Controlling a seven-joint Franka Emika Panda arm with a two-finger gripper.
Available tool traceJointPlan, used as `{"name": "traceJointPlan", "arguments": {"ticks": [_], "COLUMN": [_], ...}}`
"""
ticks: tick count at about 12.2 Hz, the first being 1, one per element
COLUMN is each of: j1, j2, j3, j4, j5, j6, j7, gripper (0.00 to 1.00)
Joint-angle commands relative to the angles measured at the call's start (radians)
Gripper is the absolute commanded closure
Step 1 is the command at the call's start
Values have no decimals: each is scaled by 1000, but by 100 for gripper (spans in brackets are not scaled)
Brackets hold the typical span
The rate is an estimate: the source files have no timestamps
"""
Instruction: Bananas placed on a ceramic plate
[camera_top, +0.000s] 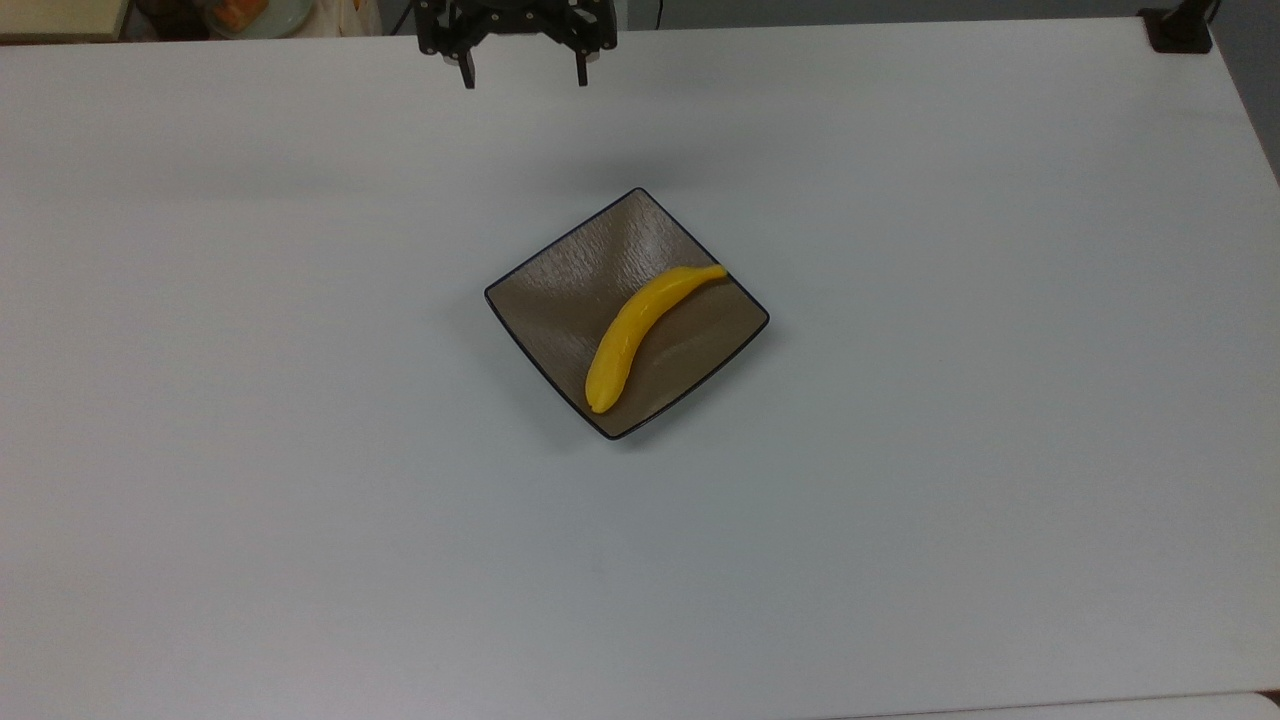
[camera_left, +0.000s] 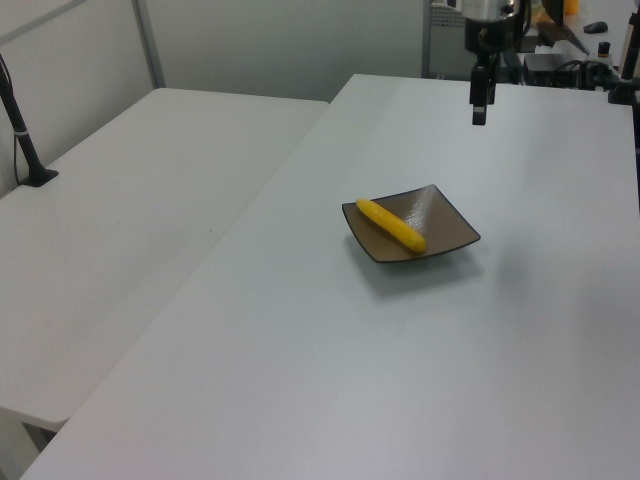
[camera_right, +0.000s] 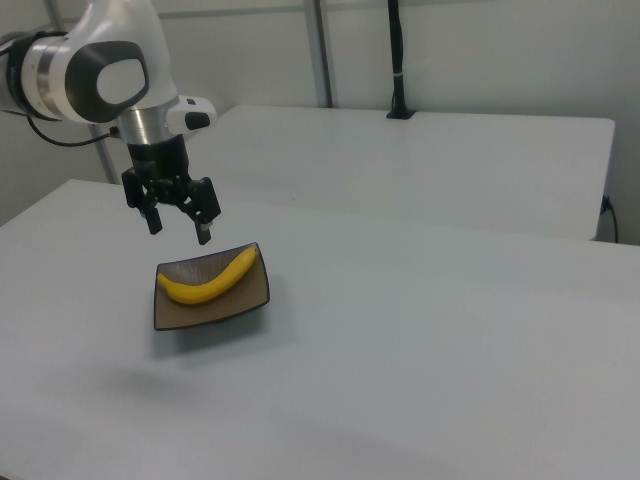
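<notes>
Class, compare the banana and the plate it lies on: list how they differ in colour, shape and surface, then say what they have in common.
Colour: the banana is bright yellow; the plate is brown-taupe with a thin dark rim.
Shape: the banana is long and curved; the plate is square with slightly upturned corners.
Surface: the banana looks smooth; the plate is rippled and glossy.
Shared: both rest on the white table, the banana lying diagonally across the plate, and the gripper touches neither.
</notes>
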Motion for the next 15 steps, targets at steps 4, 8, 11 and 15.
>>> {"name": "traceJointPlan", "arguments": {"ticks": [4, 8, 11, 15], "j1": [41, 98, 130, 125], "j2": [-22, -7, 1, 4], "j3": [-13, -68, -107, -107], "j4": [-53, -47, -45, -45], "j5": [-74, -102, -89, -89], "j6": [45, 48, 52, 57], "j7": [-10, 30, 27, 30], "gripper": [0, 0, 0, 0]}}
